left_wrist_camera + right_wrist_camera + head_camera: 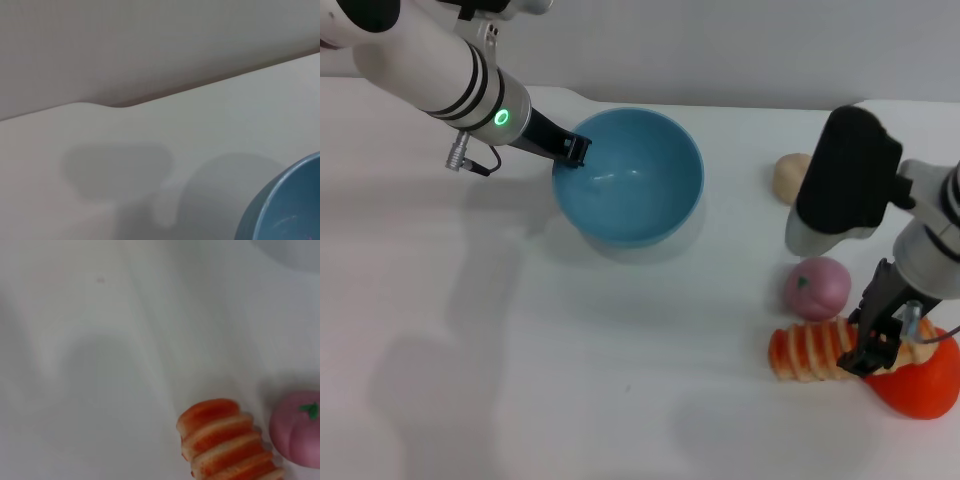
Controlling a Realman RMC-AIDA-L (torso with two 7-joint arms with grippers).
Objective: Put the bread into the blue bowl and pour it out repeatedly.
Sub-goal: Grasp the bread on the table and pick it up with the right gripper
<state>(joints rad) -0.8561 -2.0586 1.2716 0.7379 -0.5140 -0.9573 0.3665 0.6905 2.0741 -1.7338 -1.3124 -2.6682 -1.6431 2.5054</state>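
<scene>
White table (570, 380): bread (810, 350) under right end effector (876, 352) (blue bowl (630, 180) apart)

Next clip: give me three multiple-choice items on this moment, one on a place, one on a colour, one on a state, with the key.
1. Where is the bread?
A. in the blue bowl
B. on the table at the robot's right, beside the pink fruit
C. held above the bowl

2. What colour is the object behind the right claw?
A. orange-red
B. green
C. black

3. What does the blue bowl hold?
A. the bread
B. the beige bun
C. nothing

Key: B, the loaf lies on the table below the pink fruit; A, the orange-red object shows by the claw; C, the hollow is bare, with the left claw at its rim.
</scene>
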